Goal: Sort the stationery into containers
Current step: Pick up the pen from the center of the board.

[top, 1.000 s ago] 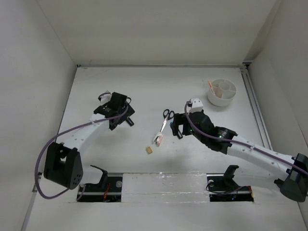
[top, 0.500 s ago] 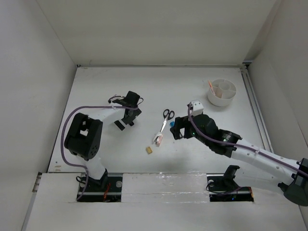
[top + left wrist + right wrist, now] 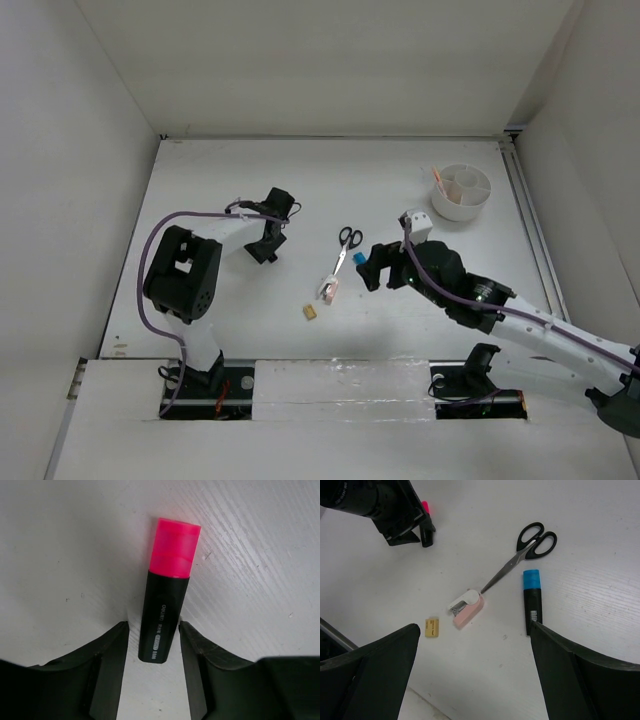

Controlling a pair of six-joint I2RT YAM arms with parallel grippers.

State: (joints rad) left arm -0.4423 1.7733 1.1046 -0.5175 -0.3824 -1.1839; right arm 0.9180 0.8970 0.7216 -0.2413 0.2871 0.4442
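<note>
A black marker with a pink cap [image 3: 167, 595] lies on the table, its tail end between the fingertips of my left gripper [image 3: 153, 627]. The jaws stand narrow, with a thin gap on the left side, so it is still open. My right gripper [image 3: 474, 630] hangs wide open above the table with nothing in it. Below it lie black-handled scissors [image 3: 522, 555], a blue-capped black marker [image 3: 532, 602], a small pink and white piece [image 3: 466, 609] and a yellow eraser [image 3: 431, 628]. The round white tub [image 3: 462, 192] stands at the far right with a thin red pen [image 3: 438, 178] in it.
White walls close the table on the left, back and right. A rail [image 3: 530, 220] runs along the right edge beside the tub. The left arm's cable [image 3: 165, 225] loops over the left part of the table.
My left gripper has swung right and come down over the pink-capped marker, its jaws narrowing round it. The right gripper has hardly moved, staying near the blue-capped marker.
</note>
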